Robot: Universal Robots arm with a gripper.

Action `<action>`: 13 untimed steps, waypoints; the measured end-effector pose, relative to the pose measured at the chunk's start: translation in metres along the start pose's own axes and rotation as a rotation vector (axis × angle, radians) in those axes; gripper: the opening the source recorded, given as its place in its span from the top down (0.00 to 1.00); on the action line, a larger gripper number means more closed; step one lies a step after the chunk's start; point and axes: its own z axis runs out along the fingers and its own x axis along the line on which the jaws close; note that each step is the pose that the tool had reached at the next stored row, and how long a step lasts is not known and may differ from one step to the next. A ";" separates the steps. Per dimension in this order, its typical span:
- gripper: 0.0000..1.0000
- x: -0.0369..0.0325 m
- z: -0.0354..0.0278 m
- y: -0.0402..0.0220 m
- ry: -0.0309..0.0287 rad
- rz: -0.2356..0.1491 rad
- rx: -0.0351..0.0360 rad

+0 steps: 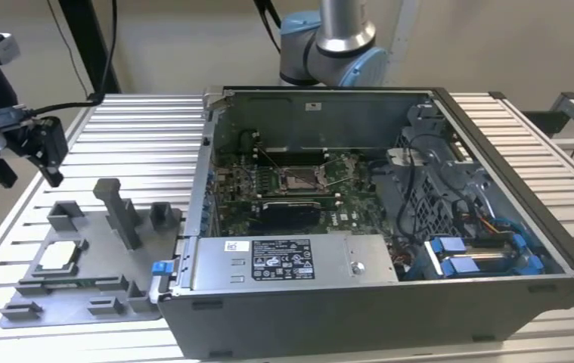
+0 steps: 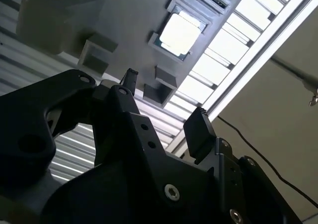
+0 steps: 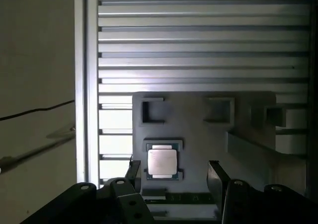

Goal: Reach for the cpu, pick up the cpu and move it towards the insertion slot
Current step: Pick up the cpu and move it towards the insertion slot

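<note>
We find the cpu [image 3: 162,162] flat, silvery face up, seated in the tray [image 3: 208,129]; the silver-framed insertion slot [image 1: 300,178] faces upward

Flat in grey tray [image 3: 198,134] pocket: cpu [image 3: 162,162]; pincer [image 3: 174,169] spread wide, clear of it; slatted table [image 3: 198,45] beneath.

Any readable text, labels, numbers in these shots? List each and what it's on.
None can be quoted:
power supply label: printed lines and symbols, too small to read.
small white sticker on the rear wall of the computer case: too small to read.
cpu metal top, in both wrist views: no legible marking.
grey tray: no readable text.
</note>
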 end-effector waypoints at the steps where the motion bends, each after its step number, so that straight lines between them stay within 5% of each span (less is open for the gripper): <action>1: 0.00 0.0007 0.0018 0.0003 -0.0001 0.000 0.0000; 13: 0.00 0.0028 0.0238 0.0009 -0.0002 0.000 -0.0001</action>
